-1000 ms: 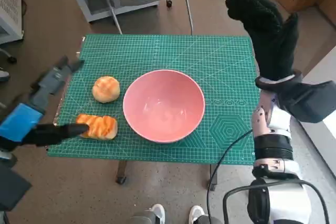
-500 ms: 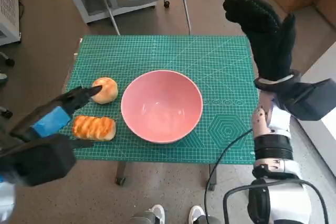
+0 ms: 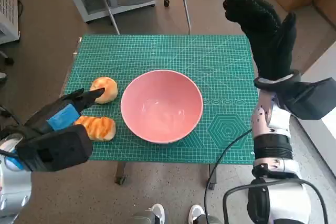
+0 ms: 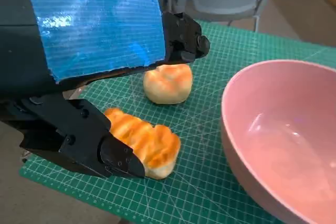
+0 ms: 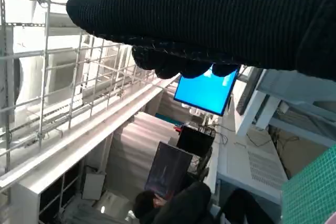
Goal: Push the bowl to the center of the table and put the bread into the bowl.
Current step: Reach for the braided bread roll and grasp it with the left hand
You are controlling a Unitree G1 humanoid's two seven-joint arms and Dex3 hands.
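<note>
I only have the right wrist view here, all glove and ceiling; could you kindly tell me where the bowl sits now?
Observer: The pink bowl sits near the middle of the green mat, with nothing inside it.
Operator: Thank you. Where is the bread?
Observer: Two pieces lie beside the bowl on the robot's left: a round bun and a striped loaf.
Operator: Is the left robot hand holding either?
Observer: No. The left robot hand is open, its fingers still above the bread.
Operator: And the right?
Observer: The right robot hand is raised near the table's far right corner, holding nothing.
</note>
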